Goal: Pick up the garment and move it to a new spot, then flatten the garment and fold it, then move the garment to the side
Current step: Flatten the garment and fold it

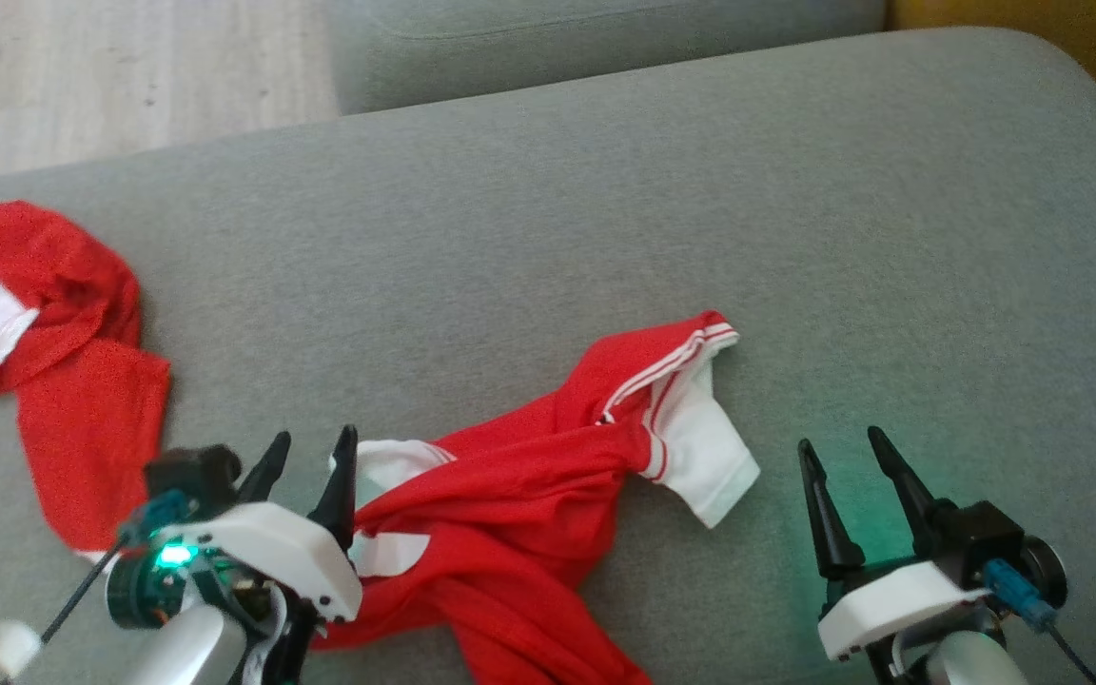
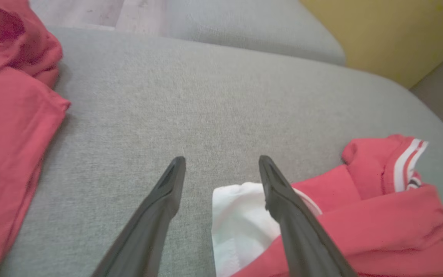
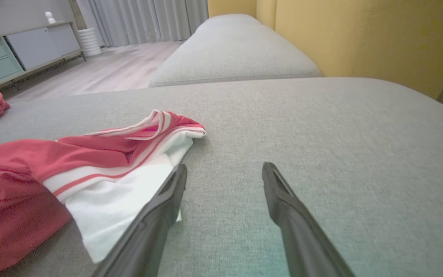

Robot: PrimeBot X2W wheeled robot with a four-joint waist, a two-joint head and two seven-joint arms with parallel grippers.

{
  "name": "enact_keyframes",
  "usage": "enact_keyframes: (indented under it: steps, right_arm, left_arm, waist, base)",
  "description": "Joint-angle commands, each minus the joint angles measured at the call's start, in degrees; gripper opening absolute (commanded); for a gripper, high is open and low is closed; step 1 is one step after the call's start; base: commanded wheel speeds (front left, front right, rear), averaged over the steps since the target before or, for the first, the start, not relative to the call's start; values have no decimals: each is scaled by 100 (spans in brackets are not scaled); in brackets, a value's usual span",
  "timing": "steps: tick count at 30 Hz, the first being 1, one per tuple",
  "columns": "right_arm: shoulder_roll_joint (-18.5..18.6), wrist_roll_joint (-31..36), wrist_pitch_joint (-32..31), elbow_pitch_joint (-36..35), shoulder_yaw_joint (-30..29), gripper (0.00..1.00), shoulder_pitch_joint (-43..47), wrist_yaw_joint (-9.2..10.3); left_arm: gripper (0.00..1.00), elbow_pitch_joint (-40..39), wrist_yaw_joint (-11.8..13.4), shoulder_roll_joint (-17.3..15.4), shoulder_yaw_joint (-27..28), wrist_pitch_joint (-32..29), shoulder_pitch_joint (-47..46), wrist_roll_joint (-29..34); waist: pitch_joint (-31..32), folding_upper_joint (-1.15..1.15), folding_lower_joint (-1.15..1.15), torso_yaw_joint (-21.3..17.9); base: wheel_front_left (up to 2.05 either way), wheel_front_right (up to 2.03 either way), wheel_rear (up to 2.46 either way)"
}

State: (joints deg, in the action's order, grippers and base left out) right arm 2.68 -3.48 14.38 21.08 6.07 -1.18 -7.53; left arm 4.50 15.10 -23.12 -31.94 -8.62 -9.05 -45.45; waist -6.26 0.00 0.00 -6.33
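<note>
Grey sofa cushion (image 1: 548, 190) spreads across your whole working area, with pale wood floor (image 1: 129, 76) beyond its far left edge and a yellow wall (image 3: 360, 38) behind it on the right.

Start at the far left: a crumpled red cloth (image 1: 72, 381) with a white band lies bunched near the cushion's edge, apart from everything else.

Next comes your left gripper (image 1: 315, 433). Its two dark fingers stand apart with nothing between them but bare cushion. In the left wrist view, one finger (image 2: 283, 200) crosses over a white cuff; you cannot tell whether it touches.

Just beside that gripper, in the near middle of the cushion, lies the red shirt (image 1: 510, 495). It is twisted and rumpled, not flat. One white sleeve (image 1: 700, 447) with red stripes sticks out toward the right, resting on the cushion.

Your right gripper (image 1: 839, 438) sits near that sleeve. Its fingers are spread wide and hold nothing, with grey fabric showing between them.
</note>
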Motion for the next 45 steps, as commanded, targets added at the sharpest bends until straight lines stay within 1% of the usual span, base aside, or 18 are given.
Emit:
enact_keyframes:
  steps: [1, 4, 8, 10, 11, 12, 14, 15, 18, 22, 26, 31, 36, 41, 45]
  right_arm:
    - [20, -21, 62, -144, 152, 100, -227, 4]
    - [20, -2, 62, -128, 103, 100, -208, 4]
    - [20, 24, 62, -112, 49, 100, -163, 4]
    - [20, 20, 62, -101, 50, 100, -156, 4]
    - [20, 12, 62, -101, 48, 100, -159, 4]
    - [20, 3, 62, -104, 44, 100, -162, 4]
    - [20, -12, 62, -101, 44, 100, -167, 4]
    - [20, -12, 62, -101, 44, 100, -167, 4]
    - [20, -20, 62, -72, 66, 100, -162, 4]
    - [20, -23, 62, -53, 46, 100, -150, 4]
    - [20, -18, 62, -42, 6, 100, -117, 4]
    - [20, -150, 62, -52, -23, 100, -60, 4]
    - [20, -250, 62, -38, -50, 100, 54, 4]
    - [20, -281, 62, -71, -169, 100, 143, 4]
    - [20, -263, 62, -101, -282, 100, 232, 4]
  left_arm:
    - [100, 39, -31, -104, 167, -67, -285, 60]
    - [100, 500, -152, -102, 46, -315, -507, 43]
    - [100, 860, -499, -125, -147, -701, -629, -111]
    - [100, 919, -726, -52, -205, -856, -624, -307]
    - [89, 910, -832, -3, -213, -897, -621, -410]
    - [56, 899, -925, 37, -221, -915, -624, -487]
    - [0, 905, -1068, 123, -218, -884, -649, -593]
    - [0, 905, -1068, 123, -218, -884, -649, -593]
    - [0, 984, -1213, 233, -215, -774, -737, -642]
    - [0, 864, -1318, 393, -26, -480, -969, -739]
    - [0, 346, -1318, 340, 185, -252, -1369, -634]
    - [0, -683, -1315, 105, 292, -507, -1698, -640]
    - [0, -1707, -1138, -135, 383, -845, -1807, -665]
    - [0, -2603, -893, -366, 359, -1005, -1648, -461]
    - [0, -3184, -717, -540, 304, -1067, -1456, -232]
  waist:
    - [-33, 0, 0, -123]
    - [-42, 0, 0, -222]
    - [-27, 0, 0, -273]
    - [-1, 0, 0, -288]
    - [8, 0, 0, -289]
    - [19, 0, 0, -284]
    - [42, 0, 0, -266]
    - [42, 0, 0, -266]
    - [106, 0, 0, -241]
    - [240, 0, 0, -234]
    - [397, 0, 0, -264]
    - [566, 0, 0, -398]
    - [709, 0, 0, -550]
    - [836, 0, 0, -690]
    - [942, 0, 0, -719]
  base:
    - [0, 0, 0]
    - [0, 0, 0]
    - [0, 0, 0]
    - [0, 0, 0]
    - [0, 0, 0]
    - [0, 0, 0]
    - [0, 0, 0]
    - [0, 0, 0]
    - [0, 0, 0]
    - [0, 0, 0]
    - [0, 0, 0]
    - [0, 0, 0]
    - [0, 0, 0]
    - [0, 0, 0]
    - [0, 0, 0]
